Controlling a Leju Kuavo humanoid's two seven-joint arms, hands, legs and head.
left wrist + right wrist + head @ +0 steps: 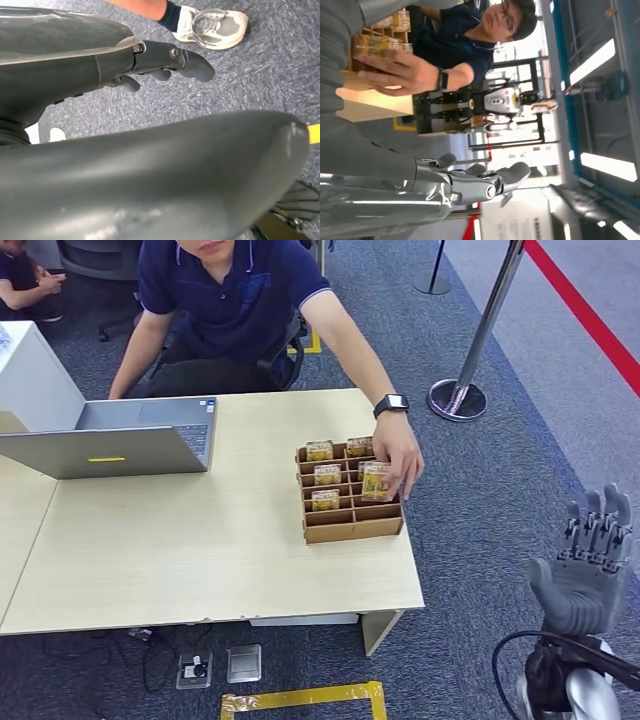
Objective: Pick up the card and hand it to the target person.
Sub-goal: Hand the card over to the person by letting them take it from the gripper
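Observation:
A brown cardboard slotted box (352, 528) stands on the wooden table (189, 550), with several yellow cards (326, 475) upright in its slots. A person in a navy shirt reaches across the table, and the person's hand (400, 455) with a black watch grips one card (375, 482) at the box's right side. My right hand (589, 565) is raised over the carpet, right of the table, fingers apart and holding nothing. The right wrist view shows this hand (471, 182) with the person's hand (406, 72) on the cards (380, 45) beyond it. My left hand (151, 60) hangs over the carpet, fingers extended, holding nothing.
An open grey laptop (121, 445) sits at the table's back left, beside a white box (30, 375). A stanchion base (456, 400) stands on the carpet right of the table. Floor sockets (243, 663) and yellow tape (302, 700) lie by the near edge. A person's shoe (211, 22) is near my left hand.

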